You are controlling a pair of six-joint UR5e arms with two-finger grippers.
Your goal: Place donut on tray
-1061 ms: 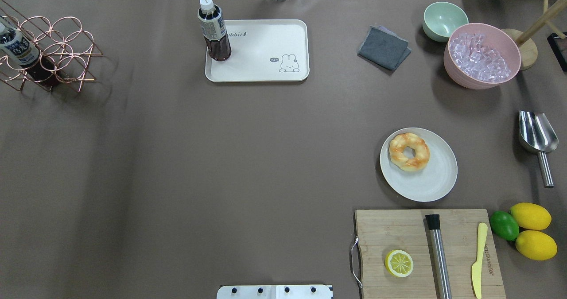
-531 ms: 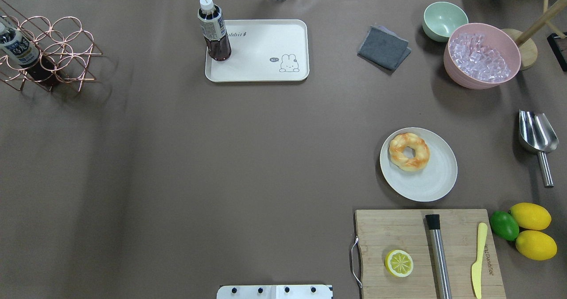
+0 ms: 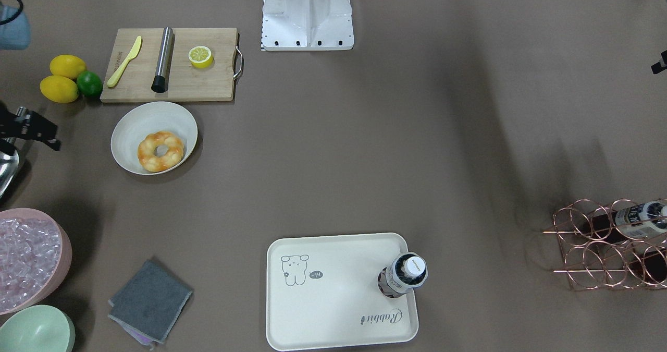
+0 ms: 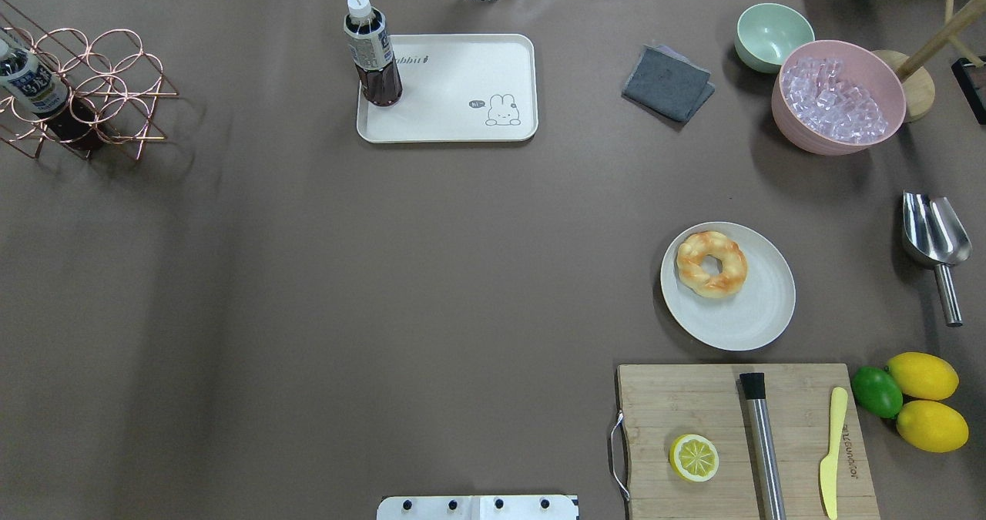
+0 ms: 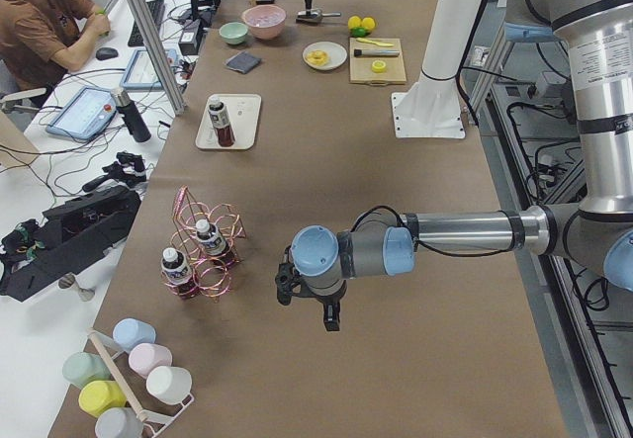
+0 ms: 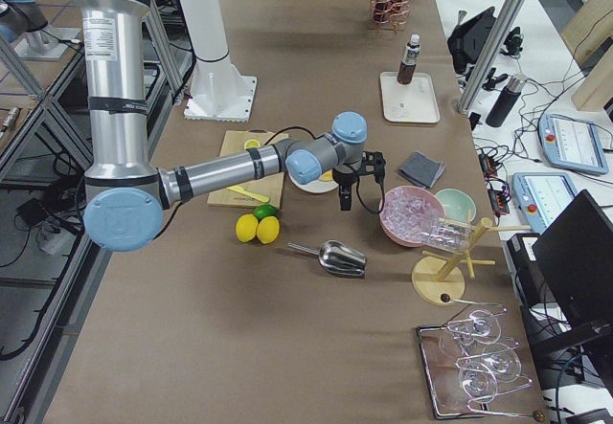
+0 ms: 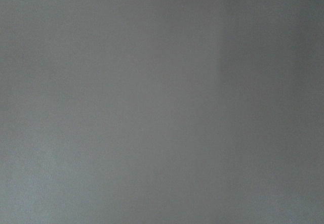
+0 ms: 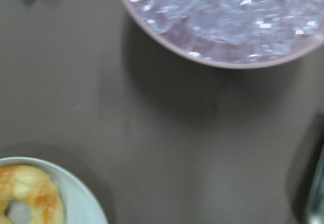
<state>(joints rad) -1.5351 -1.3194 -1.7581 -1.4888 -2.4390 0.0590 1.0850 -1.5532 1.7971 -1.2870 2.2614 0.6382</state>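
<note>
The donut [image 4: 689, 270] is a golden-orange ring lying on a pale round plate [image 4: 751, 320] at the right middle of the table. It also shows in the front view [image 3: 148, 156] and at the bottom left of the right wrist view [image 8: 35, 196]. The cream tray [image 4: 454, 123] with the rabbit drawing lies at the far middle, and a dark drink bottle [image 4: 372, 54] stands on its left end. My right gripper [image 6: 352, 199] hangs above the table between the plate and the pink bowl; I cannot tell its jaws. My left gripper [image 5: 331, 317] is far off by the table's left end, state unclear.
A pink bowl of ice [image 4: 838, 96], a green bowl [image 4: 773, 35] and a grey cloth [image 4: 667, 83] lie at the far right. A metal scoop [image 4: 934, 239], a cutting board [image 4: 678, 404] with a lemon half, muddler and knife, and citrus fruit are near right. A copper bottle rack [image 4: 85, 88] stands far left.
</note>
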